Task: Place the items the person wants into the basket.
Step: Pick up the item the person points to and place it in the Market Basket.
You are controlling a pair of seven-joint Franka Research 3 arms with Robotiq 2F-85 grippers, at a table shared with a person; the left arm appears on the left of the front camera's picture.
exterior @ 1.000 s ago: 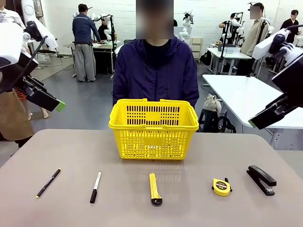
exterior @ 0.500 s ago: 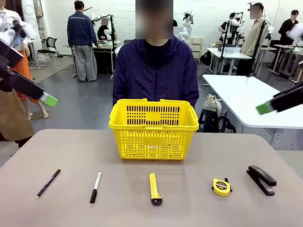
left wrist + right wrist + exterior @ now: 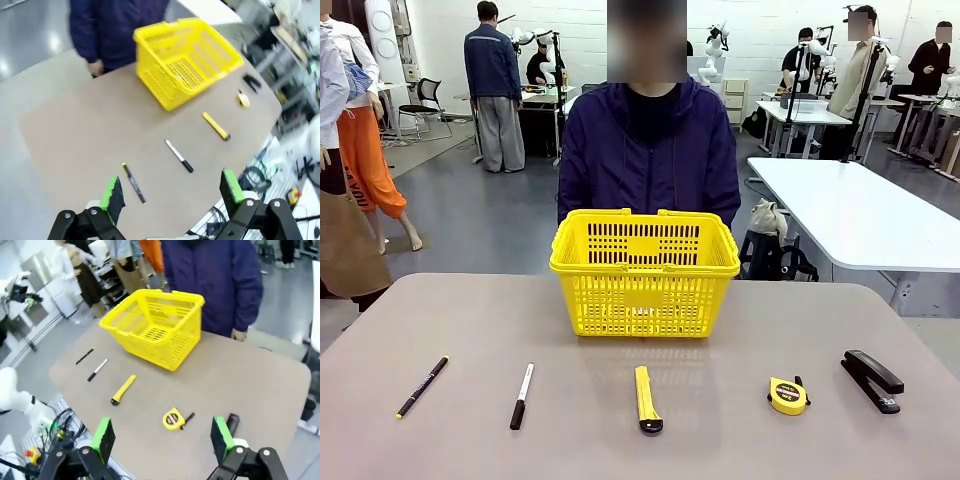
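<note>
The basket (image 3: 644, 268) was seen standing at the far middle of the table (image 3: 740, 450), directly in front of the person (image 3: 650, 150). Five things were laid in a row along the near side, each apart from the next. From the robot's left these were the pen (image 3: 422, 386), the marker (image 3: 522, 396), the knife (image 3: 646, 398), the tape measure (image 3: 787, 396) and the stapler (image 3: 872, 379). The left gripper (image 3: 171, 189) was held high over the table's left end, fingers spread wide and empty, with the pen seen between them far below. The right gripper (image 3: 161, 436) was held high over the right end, likewise spread and empty, with the tape measure seen below it.
</note>
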